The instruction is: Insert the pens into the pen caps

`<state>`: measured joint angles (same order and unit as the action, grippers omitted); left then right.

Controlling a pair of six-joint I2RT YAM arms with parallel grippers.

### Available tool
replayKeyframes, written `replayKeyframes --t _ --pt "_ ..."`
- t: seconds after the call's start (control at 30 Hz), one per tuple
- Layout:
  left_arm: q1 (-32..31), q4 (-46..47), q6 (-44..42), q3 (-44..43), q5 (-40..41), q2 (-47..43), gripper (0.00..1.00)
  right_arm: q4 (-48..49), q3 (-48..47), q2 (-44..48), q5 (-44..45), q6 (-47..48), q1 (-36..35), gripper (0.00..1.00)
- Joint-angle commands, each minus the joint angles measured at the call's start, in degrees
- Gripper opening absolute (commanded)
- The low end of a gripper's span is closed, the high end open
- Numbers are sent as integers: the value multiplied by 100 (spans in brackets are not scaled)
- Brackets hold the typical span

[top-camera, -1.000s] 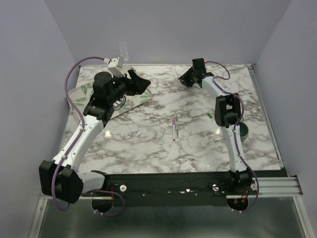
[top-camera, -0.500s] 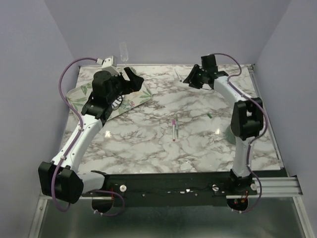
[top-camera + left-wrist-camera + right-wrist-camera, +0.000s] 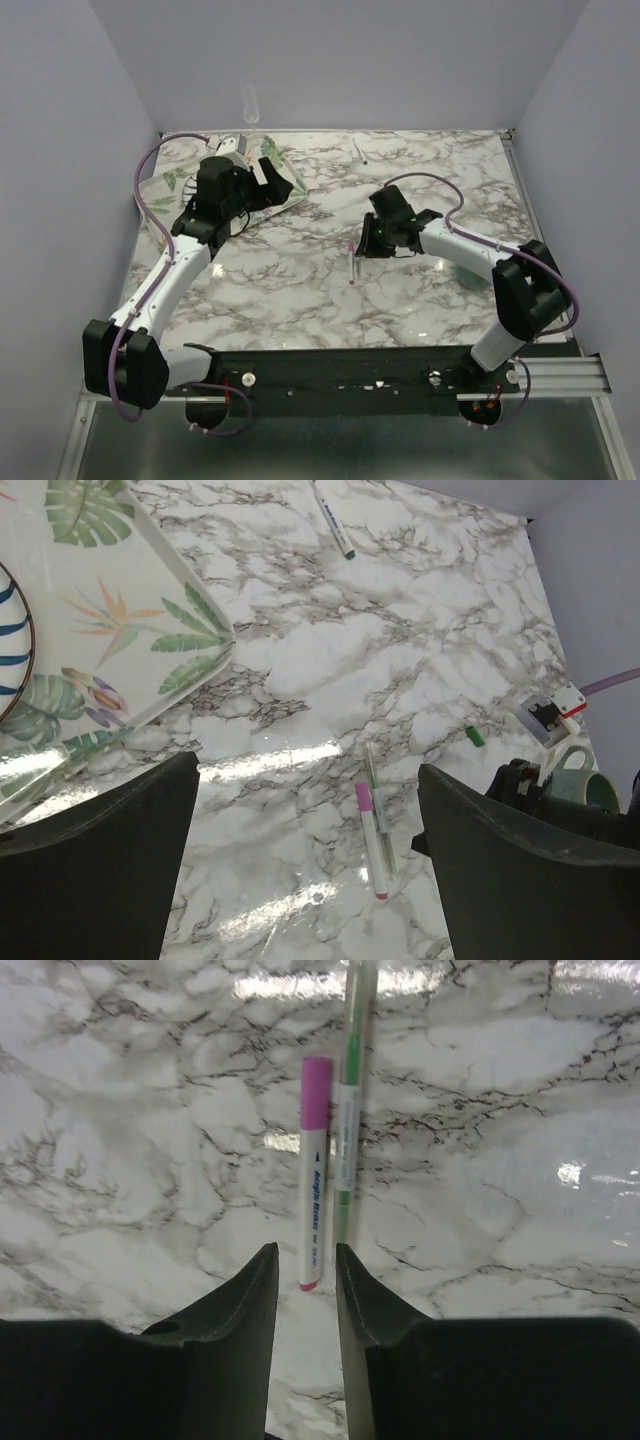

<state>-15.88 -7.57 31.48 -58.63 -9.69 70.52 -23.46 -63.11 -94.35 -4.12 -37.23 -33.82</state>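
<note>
Fingers of right tool stand narrow by pink pen; green pen cropped; left tool wide.

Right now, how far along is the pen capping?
Done, apparently: the pink pen wears its pink cap. In hand: nothing; the right gripper hovers mostly closed over it, the left gripper open. Left: the green cap lies loose and the green-tipped pen lies uncapped at the far edge.
</note>
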Motion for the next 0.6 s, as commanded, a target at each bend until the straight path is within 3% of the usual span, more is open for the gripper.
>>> replayKeyframes --t 0.0,0.57 --pt "-20 -60 -99 246 -173 -135 99 79 431 434 525 -240 -448 35" --pt "-29 239 16 528 -525 -399 99 298 747 -66 1458 -662 -1161 28"
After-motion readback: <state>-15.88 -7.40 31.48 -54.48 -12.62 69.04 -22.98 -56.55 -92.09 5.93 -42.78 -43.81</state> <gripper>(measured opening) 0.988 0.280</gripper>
